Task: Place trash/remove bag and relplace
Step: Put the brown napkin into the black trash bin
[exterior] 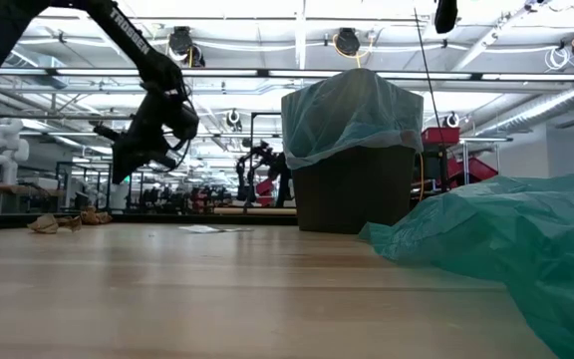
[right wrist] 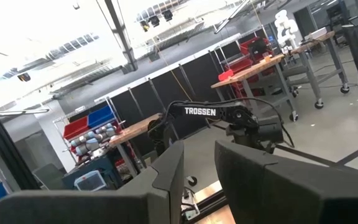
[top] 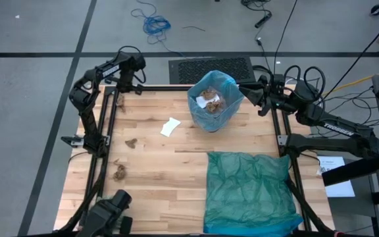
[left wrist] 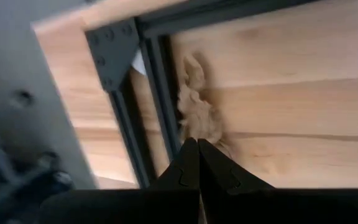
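Left gripper [left wrist: 197, 144], clenched empty, hovers over a brown wadded paper lump [left wrist: 199, 111] at the table's far-left corner; probably a pickup. Next: open, descend, grasp. Light sky-blue plastic liner [top: 213, 100] lines the far bin. Right gripper [right wrist: 199, 163], part-open, waits beside it.

Ceiling lamps [exterior: 347, 41] light the hall evenly and brightly; the right wrist view blows out to white glare at its upper left. Shadows on the counter [top: 176, 171] are soft and faint. The left wrist view is blurred, its dark fingers [left wrist: 188, 165] sharp.
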`<state>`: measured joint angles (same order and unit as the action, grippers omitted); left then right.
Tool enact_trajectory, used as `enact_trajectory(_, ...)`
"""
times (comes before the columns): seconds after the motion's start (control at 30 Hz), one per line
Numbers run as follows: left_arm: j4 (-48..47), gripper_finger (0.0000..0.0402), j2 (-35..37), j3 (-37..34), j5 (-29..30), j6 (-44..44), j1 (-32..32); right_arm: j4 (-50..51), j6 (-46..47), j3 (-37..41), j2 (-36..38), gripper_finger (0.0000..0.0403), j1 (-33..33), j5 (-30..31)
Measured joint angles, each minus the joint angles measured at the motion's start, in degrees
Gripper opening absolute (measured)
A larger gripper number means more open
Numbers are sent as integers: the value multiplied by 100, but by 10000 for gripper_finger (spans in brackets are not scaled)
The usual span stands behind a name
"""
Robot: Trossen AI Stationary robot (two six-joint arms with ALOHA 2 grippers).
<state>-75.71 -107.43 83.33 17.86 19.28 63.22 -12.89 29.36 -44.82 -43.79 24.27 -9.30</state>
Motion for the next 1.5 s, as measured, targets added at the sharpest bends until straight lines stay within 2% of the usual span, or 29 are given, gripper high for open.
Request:
enact_trajectory(0.1, -27, 0, -54, 2, -524, 309, 12, 1, 0, 0, 0, 84, 0, 0)
enact_trajectory(0.23, 83, 0, 29, 2, -619, 1120, -23, 18, 0, 2, -2, 84, 4, 2)
enact_trajectory(0.33, 434, 0, 179, 2, -1016, 1975, -79, 30, 12, 2, 0, 84, 2, 2)
enact_trajectory(0.47, 1126, 0, 422, 5, -1535, 2670, -210, 36, 13, 0, 0, 84, 2, 2)
enact_trajectory(0.53, 1315, 0, 497, 5, -1412, 3069, -262, 41, 15, 0, 0, 84, 2, 2)
enact_trajectory(0.7, 1414, 0, 749, 5, -518, 4181, -354, 52, 11, 1, 0, 84, 4, -77)
enact_trajectory(0.77, 1516, 0, 771, 5, -415, 4117, -444, 58, 11, 1, 0, 84, 2, -132)
enact_trajectory(0.87, 1461, 0, 765, 5, -496, 3563, -616, 110, -1, 0, 0, 84, 0, -155)
enact_trajectory(1.03, 1228, 0, 946, 2, -598, 2423, -1413, 269, -71, 0, 0, 84, 2, -183)
enact_trajectory(1.13, 1053, 0, 1292, 2, -344, 2379, -2168, 298, -149, 0, -2, 84, 7, -326)
enact_trajectory(1.4, 3, 0, 2271, 5, -178, 3561, -3995, 307, -161, 0, -1, 84, 11, -759)
enact_trajectory(1.5, -205, 0, 2487, 5, -517, 4324, -4413, 310, -174, 0, -1, 84, 11, -901)
